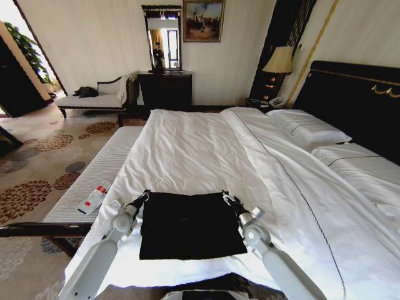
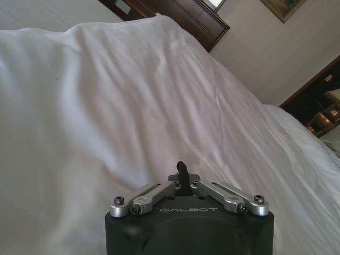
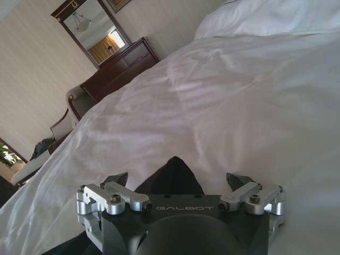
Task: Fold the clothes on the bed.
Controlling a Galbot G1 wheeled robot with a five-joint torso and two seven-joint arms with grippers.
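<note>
A: Black T-shirt (image 1: pixel 190 225) flat on white duvet (image 1: pixel 187 150), near side edge of bed (image 1: pixel 350 250), at 6 o'clock in head view. Folded to a rough rectangle. No lettering visible.

B: Left gripper (image 1: pixel 145 195)?

A: At far left corner of shirt, about 10 o'clock from its centre. In left wrist view, left gripper (image 2: pixel 181 171) closed, fingers (image 2: pixel 181 169) pressed together with a dark sliver pinched between them. Cloth, by the look of it.

B: Right gripper (image 1: pixel 225 197)?

A: At far right corner, about 2 o'clock from shirt centre. In right wrist view, right gripper (image 3: pixel 178 180) spread wide, fingers (image 3: pixel 239 180) well apart. Peak of black fabric (image 3: pixel 171 178) standing between them, touching neither.

B: Arms?

A: Both reaching up from 6 o'clock, flanking shirt left and right.

B: Surroundings?

A: Pillows (image 1: pixel 312 128) at 2 o'clock against dark headboard (image 1: pixel 356 100). Ribbed bench (image 1: pixel 94 181) beside bed at 9 o'clock, small white bottle with red label (image 1: pixel 92 199) lying on that surface. Lamp (image 1: pixel 279 60) at 1 o'clock. Dark dresser (image 1: pixel 165 89) with mirror (image 1: pixel 162 37) at 12 o'clock, framed painting (image 1: pixel 203 20) just beside mirror. Pale chaise (image 1: pixel 94 99) at 10 o'clock, dark item on its seat. Patterned carpet (image 1: pixel 37 169) at 9 o'clock.
</note>
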